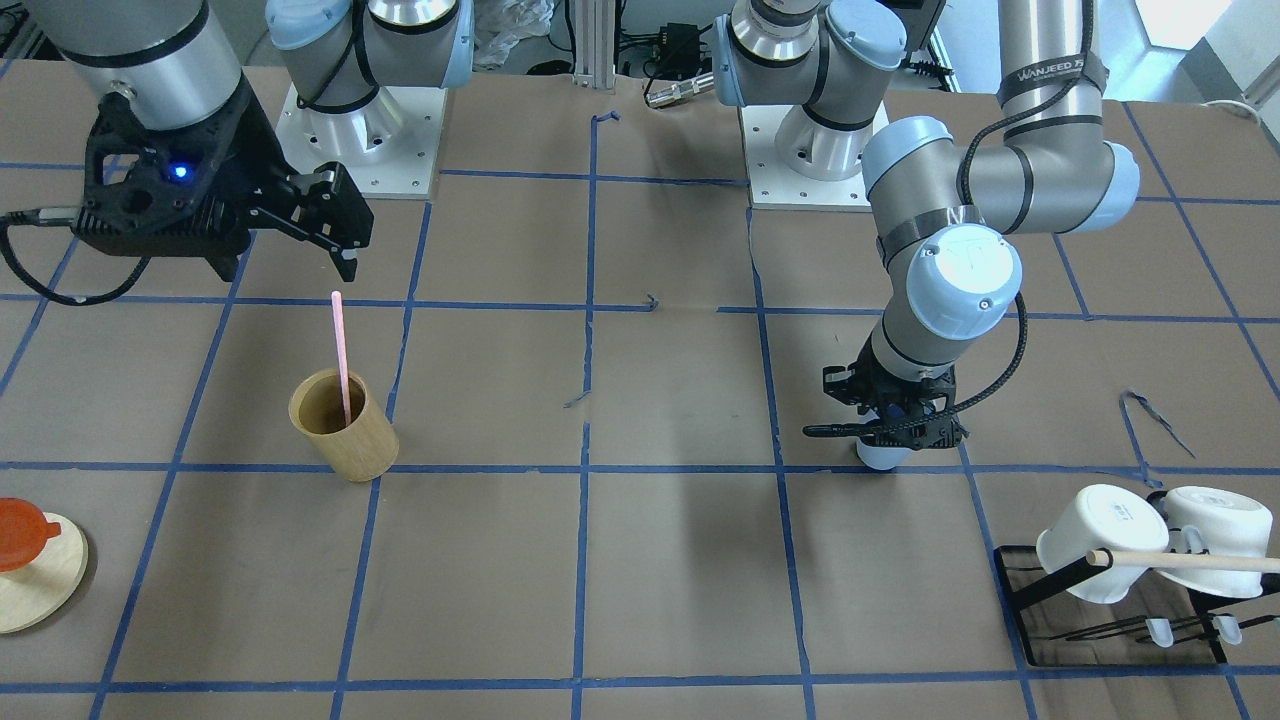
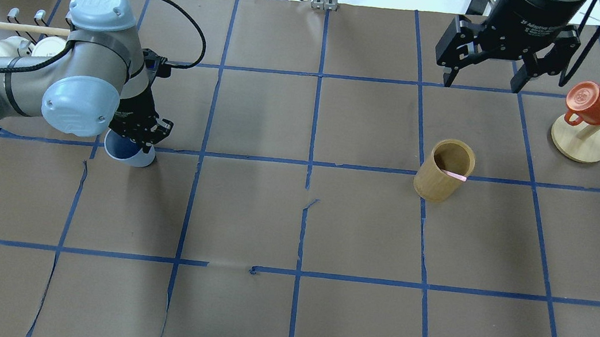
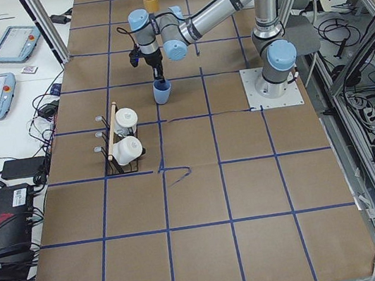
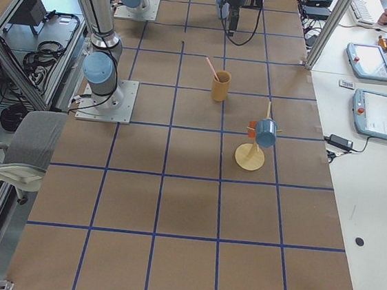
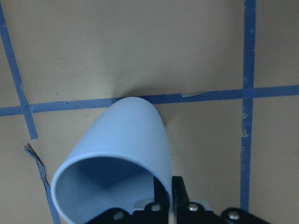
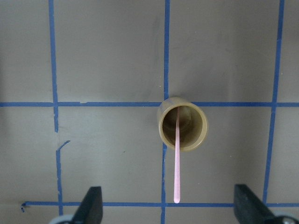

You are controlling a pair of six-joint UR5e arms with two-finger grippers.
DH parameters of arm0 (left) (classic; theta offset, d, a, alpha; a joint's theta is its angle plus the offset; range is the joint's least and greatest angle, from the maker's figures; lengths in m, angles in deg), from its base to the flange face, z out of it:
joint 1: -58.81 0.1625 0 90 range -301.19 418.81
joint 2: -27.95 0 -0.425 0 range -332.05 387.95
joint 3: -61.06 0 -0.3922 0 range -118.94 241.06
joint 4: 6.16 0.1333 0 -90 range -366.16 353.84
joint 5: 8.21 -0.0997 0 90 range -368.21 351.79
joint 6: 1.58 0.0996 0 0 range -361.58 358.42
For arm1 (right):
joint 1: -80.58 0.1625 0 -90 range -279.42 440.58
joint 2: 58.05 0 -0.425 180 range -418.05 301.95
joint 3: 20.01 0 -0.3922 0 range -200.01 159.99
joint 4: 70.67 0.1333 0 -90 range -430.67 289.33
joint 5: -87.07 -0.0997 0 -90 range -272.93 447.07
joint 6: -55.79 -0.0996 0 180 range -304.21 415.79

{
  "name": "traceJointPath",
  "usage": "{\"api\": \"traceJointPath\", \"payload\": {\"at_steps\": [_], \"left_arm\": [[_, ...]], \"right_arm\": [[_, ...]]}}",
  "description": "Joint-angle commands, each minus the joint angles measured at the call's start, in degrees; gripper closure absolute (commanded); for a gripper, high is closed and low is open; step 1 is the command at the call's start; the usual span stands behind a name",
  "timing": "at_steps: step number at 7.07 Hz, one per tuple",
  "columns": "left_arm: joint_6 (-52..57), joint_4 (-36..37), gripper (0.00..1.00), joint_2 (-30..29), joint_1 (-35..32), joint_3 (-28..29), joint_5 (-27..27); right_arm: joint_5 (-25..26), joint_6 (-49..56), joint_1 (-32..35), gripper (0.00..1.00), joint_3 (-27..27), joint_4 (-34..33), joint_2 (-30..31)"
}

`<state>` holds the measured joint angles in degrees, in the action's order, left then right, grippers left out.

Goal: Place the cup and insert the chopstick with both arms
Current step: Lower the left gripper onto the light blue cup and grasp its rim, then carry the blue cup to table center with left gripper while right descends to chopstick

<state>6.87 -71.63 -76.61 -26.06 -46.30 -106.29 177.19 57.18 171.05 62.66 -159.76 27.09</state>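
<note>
We see the left tool (image 2: 138, 132) clenched on the rim of the light blue cup (image 2: 127, 152). In the left wrist view one of its fingers (image 5: 178, 195) sits against the outside of the cup wall, and the other goes down inside the mouth. The cup stands upright directly under this tool, mouth up. Its base is down at a blue tape line (image 5: 210, 94), in the left half of the surface (image 2: 293, 220) and nearer the middle than the left end.

The right tool (image 2: 482, 79) hangs released, jaws spread wide and gripping nothing, above the right half of the surface. The bamboo holder (image 2: 442, 178) stands upright well below it and apart from it, on a tape crossing toward the right end. In the right wrist view the holder (image 6: 183, 123) lies between the two fingers, ahead of them. The pink chopstick (image 1: 340, 350) stands inside the holder, leaning on its rim, its upper end free and clear of the tool.

Near the right end a red mug (image 2: 592, 102) hangs on a wooden stand (image 2: 580, 141). Near the left end, at the edge away from the robot, white cups (image 1: 1100, 540) hang on a black rack (image 1: 1030, 590).
</note>
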Motion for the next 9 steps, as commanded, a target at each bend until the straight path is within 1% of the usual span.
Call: {"api": "traceJointPath", "payload": {"at_steps": [1, 2, 3, 4, 5, 6, 7, 8, 9], "left_arm": [[-0.8, 0.7, 1.0, 0.7, 0.2, 0.2, 0.3], [-1.8, 0.2, 1.0, 0.9, -1.0, 1.4, 1.6], [-6.0, -1.1, 1.0, 1.1, -1.7, 3.0, 5.4], [-13.3, -2.1, 1.0, 0.9, -5.1, 5.0, 9.3], [-24.2, -2.1, 1.0, -0.1, -9.1, 6.8, 11.1], [-34.7, -2.0, 1.0, -0.9, -12.4, 7.5, 13.0], [-44.8, -1.6, 1.0, -1.8, -15.7, 8.8, 17.1], [-54.1, -1.1, 1.0, -4.0, -18.4, 10.7, 19.3], [-56.7, -0.6, 1.0, -6.6, -19.8, 12.5, 22.4]], "right_arm": [[2.8, 5.1, -2.2, 0.0, 3.0, -5.0, -0.4], [3.0, 4.9, -2.8, 0.0, 3.4, -4.1, -0.5], [2.9, 4.8, -3.2, 0.0, 4.8, -1.5, -0.2], [2.9, 1.8, -3.3, 0.0, 7.0, -1.8, -0.1], [2.9, -0.3, -3.3, 0.0, 7.8, -1.5, -0.6], [3.0, -0.6, -3.3, 0.0, 9.5, -1.6, -0.8], [3.0, -0.7, -3.3, 0.0, 11.7, -2.2, -1.3], [2.8, -0.6, -3.3, 0.0, 12.1, -2.0, -1.3], [2.3, -3.9, -3.3, 0.0, 12.5, -1.4, -2.0]]}}
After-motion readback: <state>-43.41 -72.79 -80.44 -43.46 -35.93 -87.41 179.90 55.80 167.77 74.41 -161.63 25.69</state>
